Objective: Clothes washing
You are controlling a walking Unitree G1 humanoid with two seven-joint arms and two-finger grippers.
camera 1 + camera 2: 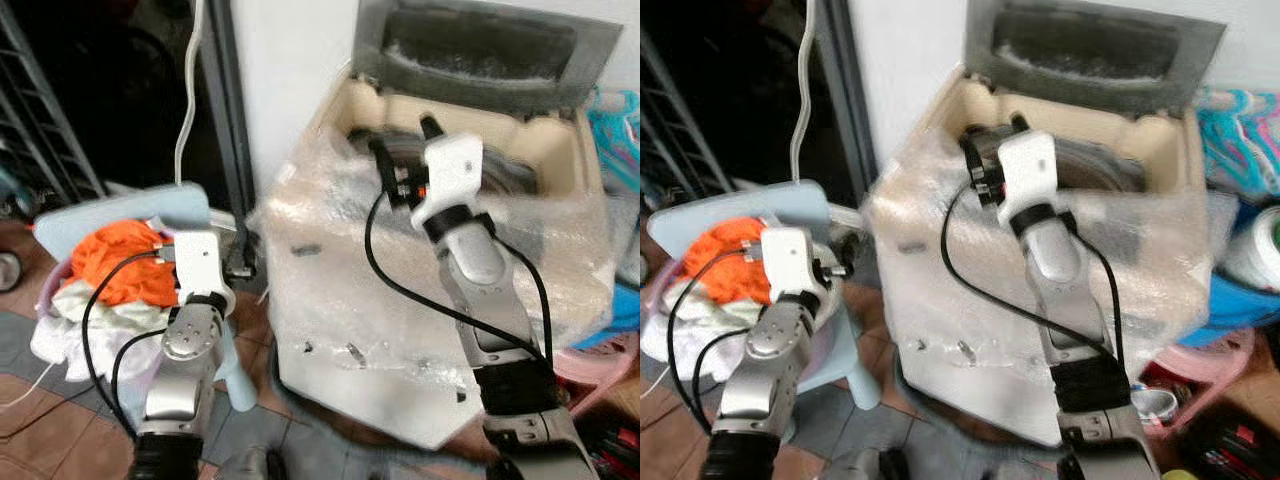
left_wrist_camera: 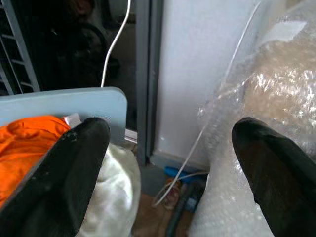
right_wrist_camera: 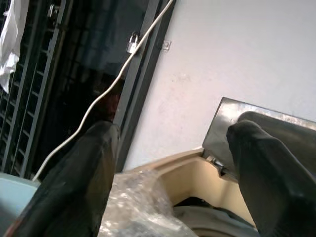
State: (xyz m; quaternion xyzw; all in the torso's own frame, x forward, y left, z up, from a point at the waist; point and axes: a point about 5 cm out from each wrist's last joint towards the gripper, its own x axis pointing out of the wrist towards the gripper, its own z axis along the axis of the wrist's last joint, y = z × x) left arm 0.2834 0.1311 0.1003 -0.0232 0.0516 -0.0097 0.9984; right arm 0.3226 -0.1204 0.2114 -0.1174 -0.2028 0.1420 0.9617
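1. Head views: The washing machine is standing against the white wall, wrapped in clear plastic film, with its lid raised and its tub opening exposed. The right tool is hovering over the front rim of the machine, at the edge of the tub opening. Its fingers are spread wide and are holding nothing.

2. Head views, beside the machine: A light blue chair is standing on the tiled floor, to the side of the machine nearest the dark doorway. An orange garment is lying on top of white laundry on this chair. The left tool is hanging between the chair and the machine, beside the laundry pile and apart from it. A white cable is hanging down the door frame behind the chair.

3. Left wrist view: The two black fingers of the left tool are standing wide apart with nothing between them. The orange garment and the white laundry are lying beside one finger; the film-wrapped machine is beside the other.

4. Right wrist view: The black fingers of the right tool are spread wide and empty. The raised lid and the cream rim of the machine are showing between them.
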